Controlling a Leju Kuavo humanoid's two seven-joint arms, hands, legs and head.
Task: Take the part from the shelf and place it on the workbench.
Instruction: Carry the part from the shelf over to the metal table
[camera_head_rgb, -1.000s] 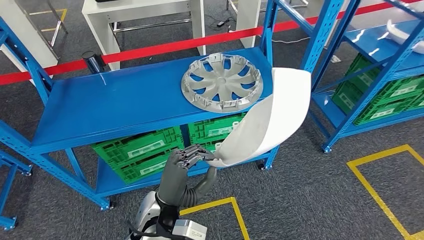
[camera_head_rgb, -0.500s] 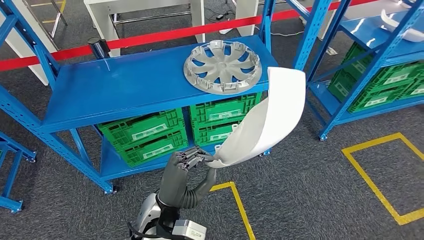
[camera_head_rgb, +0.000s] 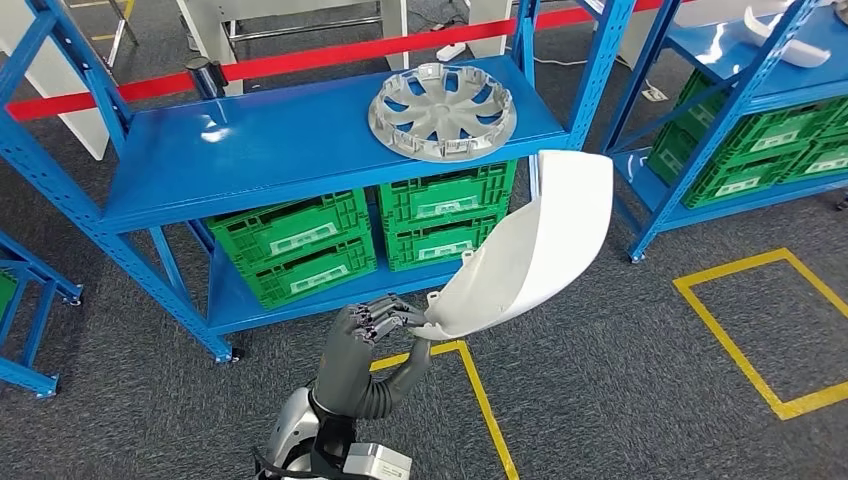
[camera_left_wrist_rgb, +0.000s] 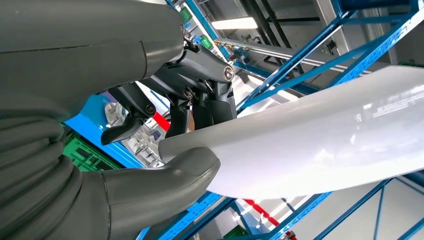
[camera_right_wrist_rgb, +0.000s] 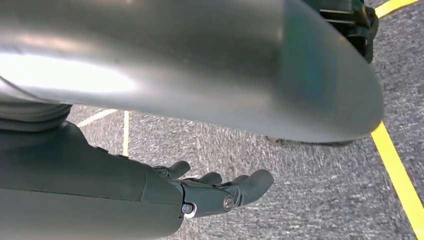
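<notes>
The whole scene has slid up and away since a second ago, so the camera has backed off from the blue shelf (camera_head_rgb: 300, 150); the white part (camera_head_rgb: 535, 250) hangs over the grey carpet in front of it, still overlapping the shelf's edge. The left hand (camera_head_rgb: 375, 325) pinches the part's narrow end between thumb and fingers. The part's far end is cut off in the left wrist view, and its curve hides part of the green crates (camera_head_rgb: 370, 240) on the lower level. The right hand (camera_right_wrist_rgb: 220, 192) hangs over the carpet, fingers loosely apart, holding nothing. A silver wheel cover (camera_head_rgb: 442, 110) lies on the shelf top. Yellow tape (camera_head_rgb: 760, 330) marks squares on the floor.
</notes>
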